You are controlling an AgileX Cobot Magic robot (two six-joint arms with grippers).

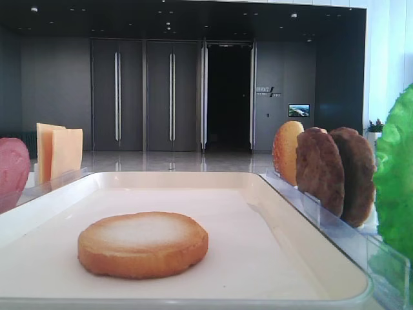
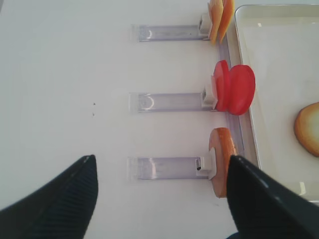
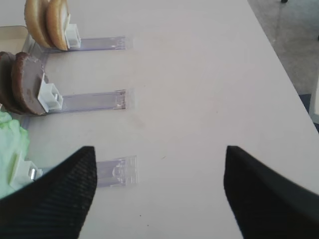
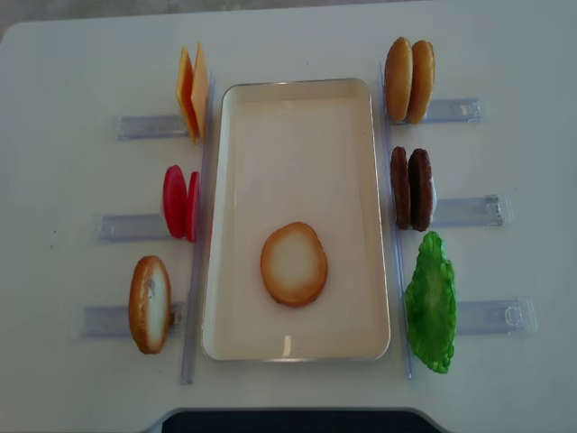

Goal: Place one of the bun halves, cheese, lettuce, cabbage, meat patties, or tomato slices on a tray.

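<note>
One bun half (image 4: 294,263), pale face up, lies flat on the cream tray (image 4: 297,144) and also shows in the high exterior view (image 1: 143,244). A second bun half (image 2: 224,149) stands on edge in the near left rack, just beside the right finger of my left gripper (image 2: 162,164), which is open and holds nothing. My right gripper (image 3: 159,152) hangs open over bare table, right of the lettuce (image 3: 11,149) and the meat patties (image 3: 25,84). Cheese (image 4: 191,90) and tomato slices (image 4: 180,202) stand left of the tray. No cabbage shows.
Clear plastic racks (image 4: 135,126) stick out from both long sides of the tray. Two orange-golden buns (image 4: 408,79) stand at the back right. The table's right edge (image 3: 286,74) runs close by in the right wrist view.
</note>
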